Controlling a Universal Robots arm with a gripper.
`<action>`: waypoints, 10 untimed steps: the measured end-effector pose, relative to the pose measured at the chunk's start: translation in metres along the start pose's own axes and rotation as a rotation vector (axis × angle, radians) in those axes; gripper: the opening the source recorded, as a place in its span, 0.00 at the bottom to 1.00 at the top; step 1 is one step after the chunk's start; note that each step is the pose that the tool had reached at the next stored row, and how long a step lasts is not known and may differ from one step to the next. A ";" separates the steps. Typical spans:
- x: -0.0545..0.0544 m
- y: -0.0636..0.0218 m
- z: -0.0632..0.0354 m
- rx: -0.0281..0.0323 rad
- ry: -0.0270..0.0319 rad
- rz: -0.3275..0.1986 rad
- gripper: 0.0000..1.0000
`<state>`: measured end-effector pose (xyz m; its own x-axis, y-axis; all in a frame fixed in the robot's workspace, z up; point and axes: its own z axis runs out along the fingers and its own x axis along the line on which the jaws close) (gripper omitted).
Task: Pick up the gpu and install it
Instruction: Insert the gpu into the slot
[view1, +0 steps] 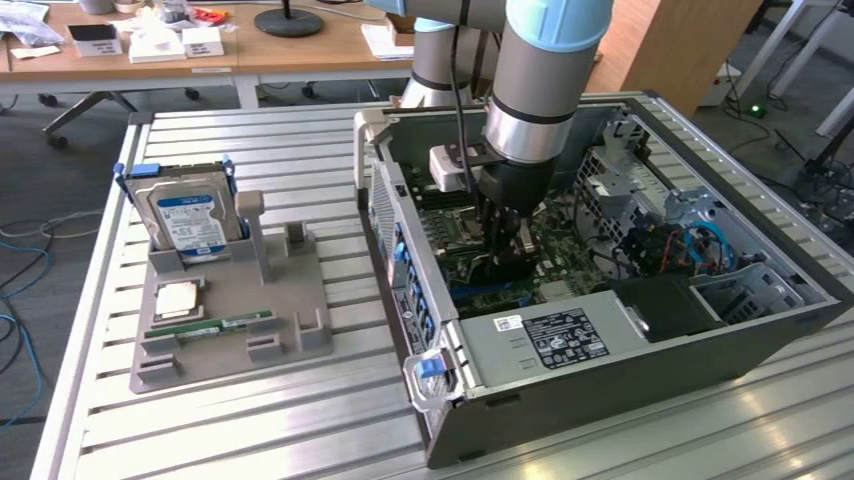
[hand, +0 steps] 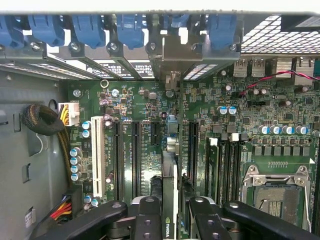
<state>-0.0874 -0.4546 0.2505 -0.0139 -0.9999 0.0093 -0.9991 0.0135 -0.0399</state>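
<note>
My gripper (view1: 509, 262) reaches down into the open computer case (view1: 641, 370), over the green motherboard (hand: 135, 105). In the wrist view the gpu (hand: 169, 175) is edge-on: a thin card standing upright between the two black fingers (hand: 148, 216), with a green logo near them. The gripper (hand: 172, 212) is closing on the gpu. The card's edge lies along a long black slot (hand: 192, 150) of the motherboard, and its silver end bracket (hand: 176, 52) sits at the case's rear wall among the blue latches (hand: 90, 30). Whether the card is seated in the slot cannot be told.
On the exterior view's left, a grey holder (view1: 287, 300) carries a hard drive (view1: 191, 220), a processor chip (view1: 178, 300) and a green RAM stick (view1: 220, 325). In the case are a power supply (view1: 561, 337), a white slot (hand: 98, 160), a processor socket (hand: 277, 187) and cable bundles (hand: 45, 122).
</note>
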 end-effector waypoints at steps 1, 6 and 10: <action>0.000 0.0000 0.0000 0.0000 0.0001 0.000 0.25; 0.000 0.0000 0.0000 0.0000 0.0002 0.000 0.25; 0.000 0.0001 0.0000 0.0001 0.0002 0.000 0.25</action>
<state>-0.0875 -0.4546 0.2505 -0.0138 -0.9999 0.0095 -0.9991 0.0134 -0.0399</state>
